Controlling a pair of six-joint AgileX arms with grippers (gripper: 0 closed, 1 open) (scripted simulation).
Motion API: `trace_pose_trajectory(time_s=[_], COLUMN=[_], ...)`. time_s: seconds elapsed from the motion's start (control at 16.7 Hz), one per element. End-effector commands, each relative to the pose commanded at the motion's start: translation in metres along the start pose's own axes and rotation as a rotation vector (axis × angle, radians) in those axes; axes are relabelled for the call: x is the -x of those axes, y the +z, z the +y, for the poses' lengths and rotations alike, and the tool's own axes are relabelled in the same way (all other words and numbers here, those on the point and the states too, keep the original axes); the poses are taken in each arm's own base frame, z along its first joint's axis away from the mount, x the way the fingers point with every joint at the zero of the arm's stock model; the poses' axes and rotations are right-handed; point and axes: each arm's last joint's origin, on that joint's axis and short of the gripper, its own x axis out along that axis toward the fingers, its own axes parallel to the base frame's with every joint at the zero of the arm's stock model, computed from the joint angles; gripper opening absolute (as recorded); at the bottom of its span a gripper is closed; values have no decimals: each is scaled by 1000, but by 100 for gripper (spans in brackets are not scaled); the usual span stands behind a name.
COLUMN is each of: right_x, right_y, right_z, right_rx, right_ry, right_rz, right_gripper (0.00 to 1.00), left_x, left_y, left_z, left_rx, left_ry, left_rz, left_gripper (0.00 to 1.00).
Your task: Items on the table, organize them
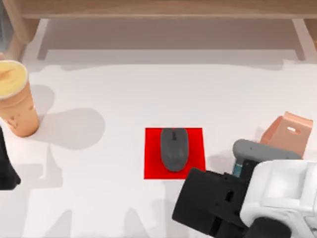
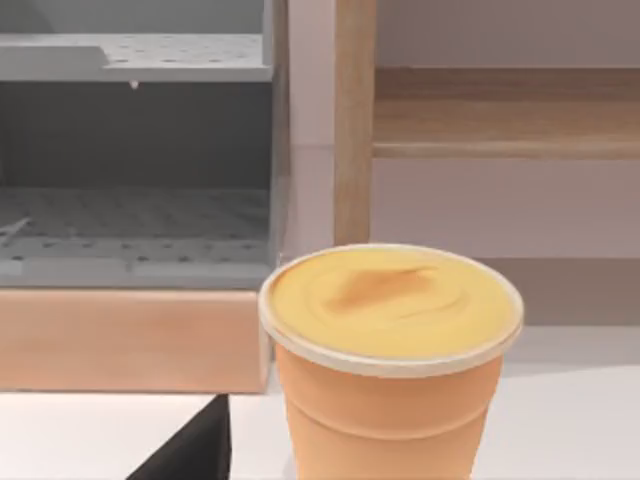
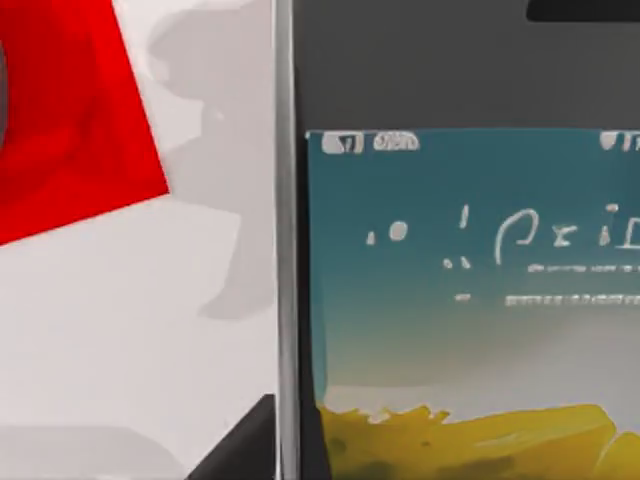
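Observation:
The dark grey mouse (image 1: 174, 148) lies on a red mat (image 1: 154, 167) at the table's middle front. At the far left stands the tan paper cup (image 1: 15, 96) with its yellowish top, and my left gripper (image 1: 6, 171) hangs just in front of it. The left wrist view looks at the cup (image 2: 390, 350) upright and close. My right gripper (image 1: 213, 201) hovers at the front right, holding the smartphone (image 1: 255, 148), whose grey end sticks out from under the arm. In the right wrist view the smartphone's colourful screen (image 3: 470, 280) is very near, with a corner of the red mat (image 3: 70, 120) beside it.
A peach-pink phone stand (image 1: 289, 134) sits at the right edge, just behind my right arm. A light wooden shelf unit (image 1: 163, 10) runs along the back of the white table (image 1: 119, 99), with its upright post (image 2: 353, 120) behind the cup.

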Motion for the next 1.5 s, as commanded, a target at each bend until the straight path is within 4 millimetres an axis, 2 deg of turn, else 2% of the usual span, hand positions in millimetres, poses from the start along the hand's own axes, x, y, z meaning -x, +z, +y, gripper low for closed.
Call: trace_pose_trajectory(time_s=[0.36,0.6,1.02,1.32,1.5], right_x=[13,15,18,35,32], right_y=[25,38,39,49,56], right_z=[-14,-20,-19,-17,-16], right_rx=[-68,-97,-97,-94,-97], right_ry=[-62,-100,-89,3,33], right_rz=[-376,-504,-507,-462,-462], right_gripper=[0,0,0,0,0], left_x=[0,0,0,0,0], left_y=[0,0,0,0,0], left_z=[0,0,0,0,0], left_rx=[0,0,0,0,0], left_ry=[0,0,0,0,0], left_rz=[0,0,0,0,0], left_gripper=[100,100,100,100,100])
